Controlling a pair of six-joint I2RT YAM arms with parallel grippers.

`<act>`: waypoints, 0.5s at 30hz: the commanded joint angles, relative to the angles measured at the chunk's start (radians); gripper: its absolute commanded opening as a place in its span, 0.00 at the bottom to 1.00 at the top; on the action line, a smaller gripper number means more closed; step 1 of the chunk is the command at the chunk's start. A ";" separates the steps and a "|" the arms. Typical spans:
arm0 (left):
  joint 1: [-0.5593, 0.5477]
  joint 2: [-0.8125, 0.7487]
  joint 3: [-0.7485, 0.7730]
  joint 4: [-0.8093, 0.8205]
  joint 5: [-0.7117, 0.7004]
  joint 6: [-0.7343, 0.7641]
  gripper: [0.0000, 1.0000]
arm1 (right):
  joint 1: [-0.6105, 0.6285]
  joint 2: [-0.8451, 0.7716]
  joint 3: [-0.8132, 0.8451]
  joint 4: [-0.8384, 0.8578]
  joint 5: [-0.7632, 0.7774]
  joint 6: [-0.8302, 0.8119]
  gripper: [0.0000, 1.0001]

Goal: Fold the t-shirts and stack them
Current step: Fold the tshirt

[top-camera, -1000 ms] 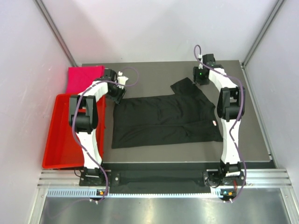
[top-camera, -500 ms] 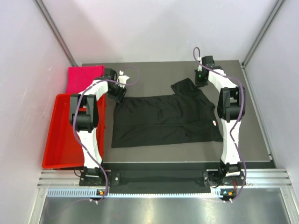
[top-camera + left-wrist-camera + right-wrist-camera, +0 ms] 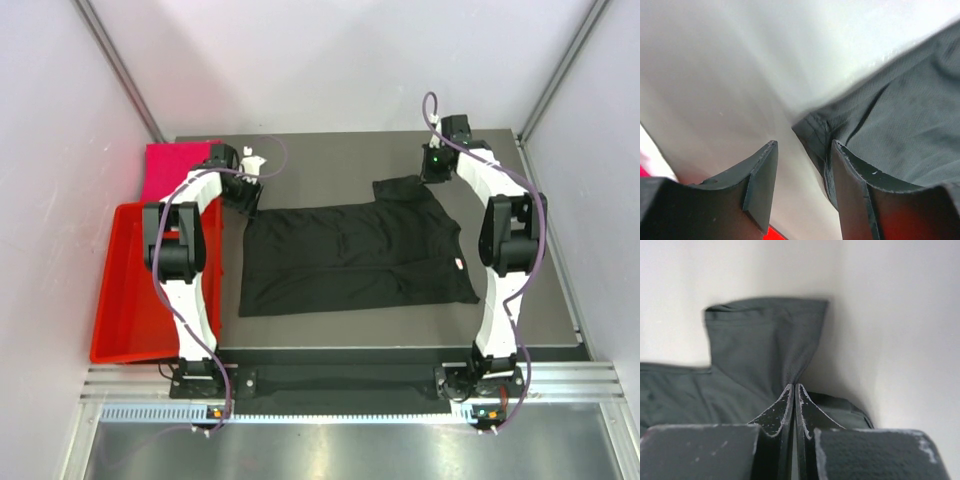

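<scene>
A black t-shirt (image 3: 350,255) lies spread flat mid-table, its far right sleeve (image 3: 400,190) lifted off the table. My right gripper (image 3: 432,172) is shut on that sleeve; in the right wrist view the jaws (image 3: 795,388) meet with the dark cloth (image 3: 765,345) bunched into their tips. My left gripper (image 3: 243,196) is at the shirt's far left corner, open. In the left wrist view the cloth's corner (image 3: 812,131) sits in the gap (image 3: 802,150) against the right finger (image 3: 855,175), apart from the left one. A folded pink t-shirt (image 3: 178,165) lies at the back left.
A red plastic tray (image 3: 120,290) hangs over the table's left edge, just in front of the pink shirt. Grey walls close in on both sides and behind. The dark tabletop (image 3: 330,160) shows bare behind the black shirt.
The right gripper has shut on the sleeve and lifted it off the table. The left gripper has shifted slightly back and left at the shirt's corner.
</scene>
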 commanded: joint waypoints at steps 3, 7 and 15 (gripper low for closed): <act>0.004 0.051 0.094 0.010 0.045 -0.023 0.51 | 0.012 -0.087 -0.047 0.062 -0.028 0.015 0.00; 0.004 0.086 0.124 -0.013 0.086 -0.013 0.49 | 0.014 -0.103 -0.075 0.076 -0.028 0.017 0.00; 0.004 0.096 0.094 -0.079 0.098 0.037 0.10 | 0.014 -0.146 -0.105 0.079 -0.050 0.032 0.00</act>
